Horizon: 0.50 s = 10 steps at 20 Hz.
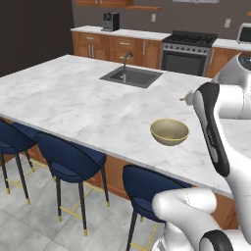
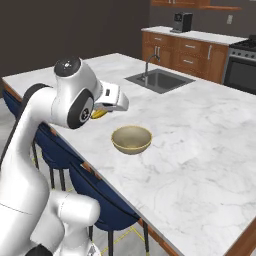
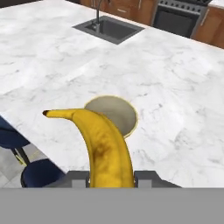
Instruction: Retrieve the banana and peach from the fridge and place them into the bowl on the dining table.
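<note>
**Banana held above the bowl**

We see the end effector [image 3: 111,177] pinching the banana [image 3: 103,146] at its lower end, its fingers pressed against the fruit's sides. The banana curves up and away, its tip pointing left in the hand view. Beyond it lies the bowl [image 3: 124,114], partly hidden by the fruit. The bowl [image 1: 169,132] sits on the marble bench [image 1: 73,103] near the edge lined with blue stools [image 1: 71,162]. Farther back we see the sink [image 1: 131,76] set into the same bench.
</note>
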Available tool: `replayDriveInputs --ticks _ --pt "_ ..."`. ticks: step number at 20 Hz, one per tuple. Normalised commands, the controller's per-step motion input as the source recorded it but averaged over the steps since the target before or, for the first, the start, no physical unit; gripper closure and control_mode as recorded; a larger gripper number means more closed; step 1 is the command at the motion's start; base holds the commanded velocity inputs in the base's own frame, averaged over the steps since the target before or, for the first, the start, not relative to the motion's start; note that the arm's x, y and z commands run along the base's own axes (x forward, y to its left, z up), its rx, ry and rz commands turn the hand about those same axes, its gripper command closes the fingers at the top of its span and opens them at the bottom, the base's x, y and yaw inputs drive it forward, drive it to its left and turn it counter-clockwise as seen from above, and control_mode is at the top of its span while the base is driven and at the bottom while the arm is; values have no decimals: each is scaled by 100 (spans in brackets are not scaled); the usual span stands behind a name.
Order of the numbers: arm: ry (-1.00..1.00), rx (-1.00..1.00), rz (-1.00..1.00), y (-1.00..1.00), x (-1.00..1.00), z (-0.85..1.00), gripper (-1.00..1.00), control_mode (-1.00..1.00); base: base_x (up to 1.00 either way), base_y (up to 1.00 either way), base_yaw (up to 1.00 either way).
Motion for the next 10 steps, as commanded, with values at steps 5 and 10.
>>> replayDriveInputs --ticks 5,10 --pt "15 0 0 0 67 -69 100 -100 0 0 0" --pt "12 0 0 0 55 -68 100 -100 0 0 0"
